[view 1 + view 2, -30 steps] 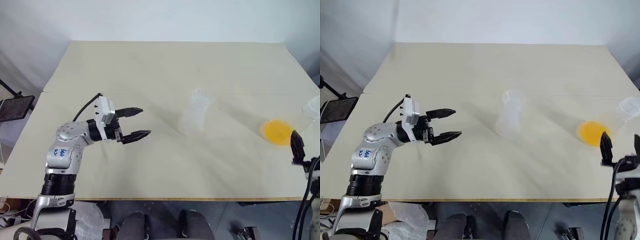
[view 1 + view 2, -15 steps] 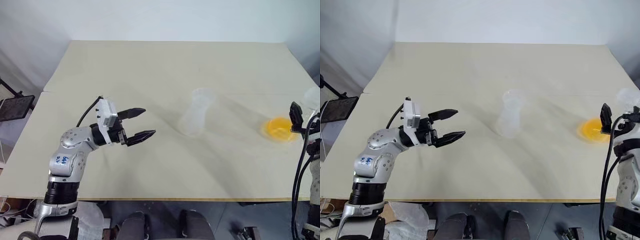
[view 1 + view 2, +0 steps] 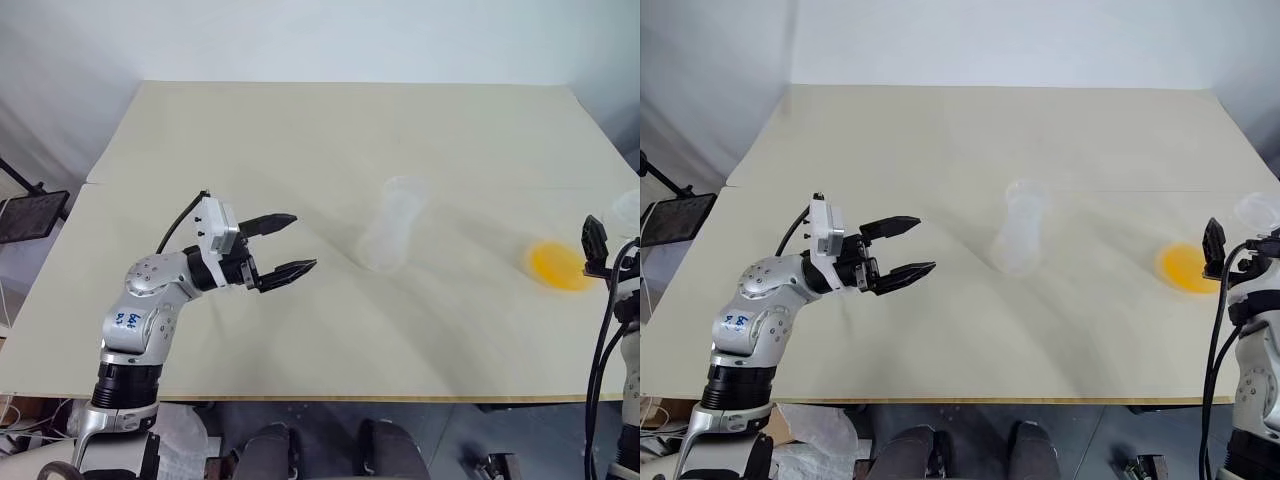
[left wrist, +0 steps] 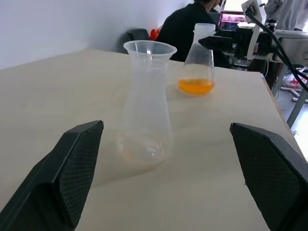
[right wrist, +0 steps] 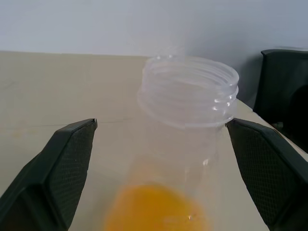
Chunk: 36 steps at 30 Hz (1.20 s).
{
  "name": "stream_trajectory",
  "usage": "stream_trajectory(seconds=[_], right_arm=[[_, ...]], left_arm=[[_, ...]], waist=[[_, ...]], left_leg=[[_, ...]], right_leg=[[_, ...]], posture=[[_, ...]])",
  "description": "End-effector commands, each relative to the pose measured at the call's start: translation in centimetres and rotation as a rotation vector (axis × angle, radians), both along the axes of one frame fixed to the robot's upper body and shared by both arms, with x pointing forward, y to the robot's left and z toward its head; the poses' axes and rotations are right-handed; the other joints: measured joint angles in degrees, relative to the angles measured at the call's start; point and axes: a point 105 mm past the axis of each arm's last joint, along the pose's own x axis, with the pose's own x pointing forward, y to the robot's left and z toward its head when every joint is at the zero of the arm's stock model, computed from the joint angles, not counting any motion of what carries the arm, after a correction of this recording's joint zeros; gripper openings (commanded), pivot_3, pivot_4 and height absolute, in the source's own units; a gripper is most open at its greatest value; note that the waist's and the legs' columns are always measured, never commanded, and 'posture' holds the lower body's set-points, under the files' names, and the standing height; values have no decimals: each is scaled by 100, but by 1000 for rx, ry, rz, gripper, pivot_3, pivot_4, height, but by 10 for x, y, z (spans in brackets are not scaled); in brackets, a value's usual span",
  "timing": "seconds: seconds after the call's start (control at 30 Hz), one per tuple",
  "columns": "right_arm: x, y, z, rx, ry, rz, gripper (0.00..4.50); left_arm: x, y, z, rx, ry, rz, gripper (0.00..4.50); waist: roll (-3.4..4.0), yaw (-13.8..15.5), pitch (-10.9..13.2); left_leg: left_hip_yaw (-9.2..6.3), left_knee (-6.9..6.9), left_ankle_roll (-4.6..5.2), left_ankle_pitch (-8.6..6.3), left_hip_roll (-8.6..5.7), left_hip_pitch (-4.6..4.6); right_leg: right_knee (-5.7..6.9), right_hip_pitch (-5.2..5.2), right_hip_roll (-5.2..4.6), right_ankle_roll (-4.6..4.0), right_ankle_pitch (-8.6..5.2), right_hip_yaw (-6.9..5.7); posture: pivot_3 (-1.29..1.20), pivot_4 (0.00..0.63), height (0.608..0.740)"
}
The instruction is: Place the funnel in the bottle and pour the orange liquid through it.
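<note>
My work surface is a matte, pale beige table (image 3: 300, 140) with a smooth, uniform top. Near its middle stands the bottle (image 4: 147, 106), a clear colourless vessel with a rounded, wider base that tapers upward; its long axis is vertical and it stands upright. The funnel (image 4: 149, 48), also clear and colourless, already sits in the bottle's mouth with its wide round cone opening upward, and its rim is a thin smooth circle. Well to the right of the bottle, at the table's right edge, stands a broader clear conical flask (image 4: 198, 62) with a ridged, threaded neck, also upright with its mouth up. The orange liquid (image 3: 558, 265) lies in the bottom of this flask as a shallow, bright, translucent layer. My left gripper (image 3: 284, 246) hangs over the table to the left of the bottle and well apart from it, pointing toward it. Its two black fingers (image 4: 72, 163), faced with finely cross-hatched pads, are spread wide and hold nothing. In the left wrist view the bottle stands framed between them, untouched. My right gripper (image 5: 159, 173) is at the flask, and in the right wrist view its two black textured fingers (image 5: 65, 166) stand wide on either side of the flask. Gaps show between each finger and the flask's clear wall, so nothing is gripped. A person in dark clothing (image 4: 185, 24) sits beyond the far end of the table.
</note>
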Motion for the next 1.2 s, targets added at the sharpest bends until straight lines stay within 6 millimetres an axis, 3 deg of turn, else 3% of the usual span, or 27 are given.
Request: stream_trajectory(seconds=[0.03,0.23,0.37,0.87,1.2], right_arm=[[-5,-7,19,-19,-68,-44,4500],[2,-15,23,-30,-58,-76,4500],[3,-6,23,-21,-61,-35,4500],[1,-19,9,-8,-26,-124,4500],[18,-27,10,16,-36,-116,4500]], left_arm=[[-2,-2,9,-17,-42,-21,4477],[-3,-4,9,-26,-41,-31,4477],[-3,-4,9,-28,-42,-28,4477],[-4,-3,11,-25,-48,-28,4477],[-5,-4,12,-31,-51,-28,4477]], waist=[[0,-4,0],[0,4,0],[0,1,0],[0,1,0],[1,-10,1]], left_leg=[[0,0,0,0,0,0],[-1,0,0,0,0,-1],[-1,-1,0,0,0,-1],[1,-2,0,0,0,-2],[3,-3,0,0,1,-1]], right_leg=[[0,0,0,0,0,0],[-1,0,0,0,0,0],[-1,-1,0,0,0,-1],[-5,0,0,0,0,0],[-8,0,0,0,0,0]], posture=[[0,150,740],[0,150,740],[0,150,740],[0,150,740],[0,150,740]])
